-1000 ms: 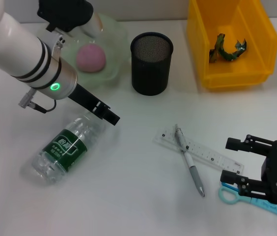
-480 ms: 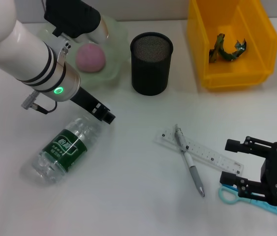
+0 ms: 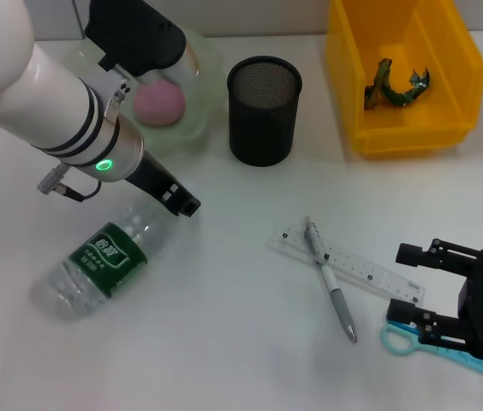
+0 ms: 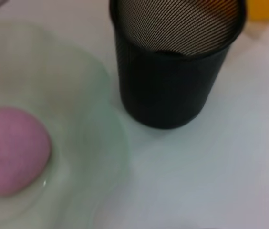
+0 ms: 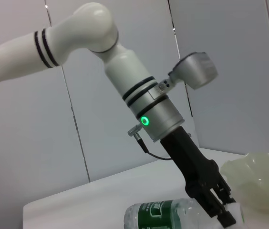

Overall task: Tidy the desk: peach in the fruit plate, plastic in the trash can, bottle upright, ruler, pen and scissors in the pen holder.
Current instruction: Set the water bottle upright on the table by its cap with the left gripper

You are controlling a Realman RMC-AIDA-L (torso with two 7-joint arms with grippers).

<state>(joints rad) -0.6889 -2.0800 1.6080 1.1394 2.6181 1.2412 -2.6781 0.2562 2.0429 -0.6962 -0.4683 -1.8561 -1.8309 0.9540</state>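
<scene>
Your left gripper (image 3: 183,204) sat clenched at the neck of the bottle (image 3: 100,259), which lay on its side just below it. Empty, light and slick, it looked likelier to crush than lift; you were best gripping the stiff neck. Your right gripper (image 3: 447,295) idled, spread wide, over the scissors (image 3: 443,349).

Peach (image 3: 159,104) in plate (image 3: 197,125) (far left), holder (image 3: 263,110) right, pen (image 3: 330,280) across ruler (image 3: 347,262)

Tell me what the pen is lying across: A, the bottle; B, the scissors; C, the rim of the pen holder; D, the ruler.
D: in the head view the pen crosses over the clear ruler on the desk, apart from the other things.
</scene>
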